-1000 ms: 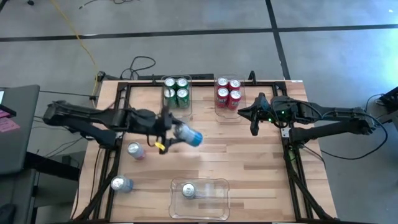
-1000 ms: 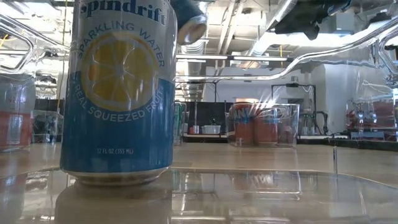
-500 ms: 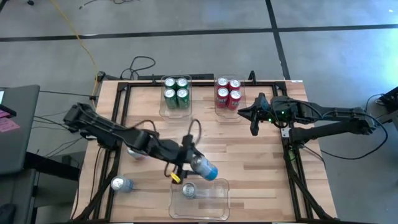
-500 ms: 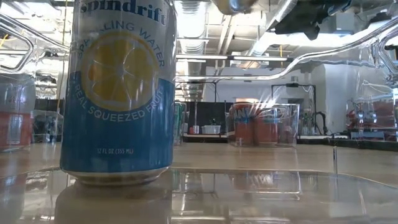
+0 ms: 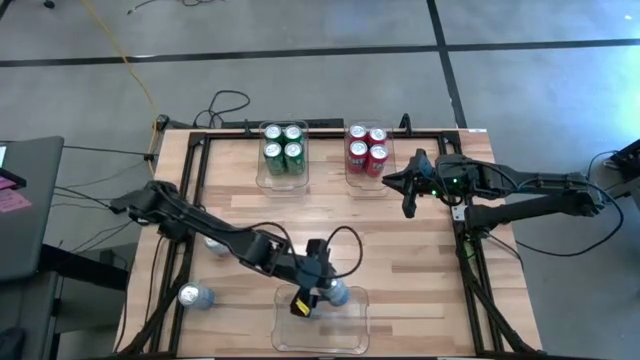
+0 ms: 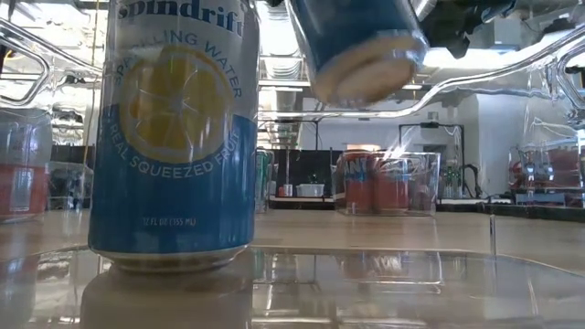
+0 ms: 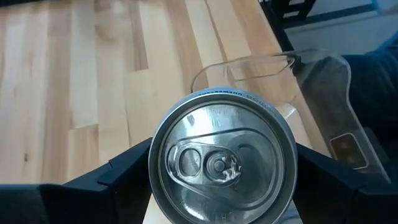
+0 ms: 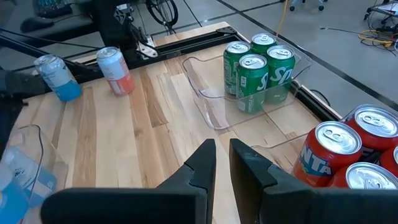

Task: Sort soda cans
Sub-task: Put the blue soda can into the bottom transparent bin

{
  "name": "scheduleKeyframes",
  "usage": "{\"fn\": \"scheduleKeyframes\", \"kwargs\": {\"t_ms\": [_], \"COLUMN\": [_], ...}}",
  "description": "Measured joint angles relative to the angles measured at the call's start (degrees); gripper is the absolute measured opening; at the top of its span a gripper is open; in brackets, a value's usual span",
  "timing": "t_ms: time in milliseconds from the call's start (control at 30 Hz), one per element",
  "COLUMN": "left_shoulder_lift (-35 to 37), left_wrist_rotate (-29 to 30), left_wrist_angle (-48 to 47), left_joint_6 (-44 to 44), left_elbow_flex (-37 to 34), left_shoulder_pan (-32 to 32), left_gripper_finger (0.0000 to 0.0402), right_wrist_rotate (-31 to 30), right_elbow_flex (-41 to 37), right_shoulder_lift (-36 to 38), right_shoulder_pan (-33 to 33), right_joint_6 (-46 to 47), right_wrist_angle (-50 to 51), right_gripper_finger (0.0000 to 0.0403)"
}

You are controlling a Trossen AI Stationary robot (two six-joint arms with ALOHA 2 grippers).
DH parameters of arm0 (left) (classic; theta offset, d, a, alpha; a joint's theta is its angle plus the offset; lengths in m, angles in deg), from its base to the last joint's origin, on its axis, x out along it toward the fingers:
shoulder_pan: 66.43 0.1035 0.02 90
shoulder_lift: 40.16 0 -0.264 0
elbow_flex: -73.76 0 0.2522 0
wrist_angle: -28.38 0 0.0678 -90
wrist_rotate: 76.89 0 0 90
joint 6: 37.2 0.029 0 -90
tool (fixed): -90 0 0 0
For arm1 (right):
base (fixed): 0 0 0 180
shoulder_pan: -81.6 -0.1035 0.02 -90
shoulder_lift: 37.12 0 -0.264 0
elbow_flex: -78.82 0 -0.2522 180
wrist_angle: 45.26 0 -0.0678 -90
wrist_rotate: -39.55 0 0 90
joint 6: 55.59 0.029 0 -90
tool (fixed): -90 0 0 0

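Now front bin [image 5: 350, 325] holds one blue can [image 6: 174, 137].

left gripper [image 5: 322, 291] carried blue can [image 5: 335, 293] from mid-table to over front bin [image 5: 355, 325], lower

You are looking at a robotics lab: a wooden table [image 5: 400, 250] bolted to a black frame [image 5: 190, 200] stands on a bare concrete floor [image 5: 300, 60] crossed by loose cables [image 5: 228, 103], while exposed ceiling ducts [image 6: 283, 37] and equipment racks [image 6: 302, 174] fill the room behind.
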Motion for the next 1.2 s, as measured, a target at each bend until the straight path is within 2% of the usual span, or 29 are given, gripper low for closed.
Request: {"fn": "scheduleKeyframes", "kwargs": {"t_ms": [267, 700, 1200], "left_shoulder_lift": [-3.59, -3.38, -8.8], "left_wrist_rotate": [-0.13, 0.74, 1.47], "left_wrist_angle": [-0.83, -0.61, 0.32], "left_joint_6": [-1.15, 2.66, 2.27], "left_elbow_flex": [0.0, 0.0, 1.9], "left_shoulder_pan": [-1.03, -2.21, -2.45], "left_gripper_finger": [0.0299, 0.0299, 0.03], "right_wrist_rotate": [0.0, 0.0, 0.11], "right_elbow_flex": [0.0, 0.01, 0.04], "right_shoulder_lift": [0.0, 0.0, 0.0], "right_shoulder_pan": [0.0, -0.01, -2.04], "right_joint_6": [0.02, 0.04, 0.22], "right_wrist_angle": [0.0, -0.02, -0.25], "right_gripper_finger": [0.0066, 0.0066, 0.0066]}}
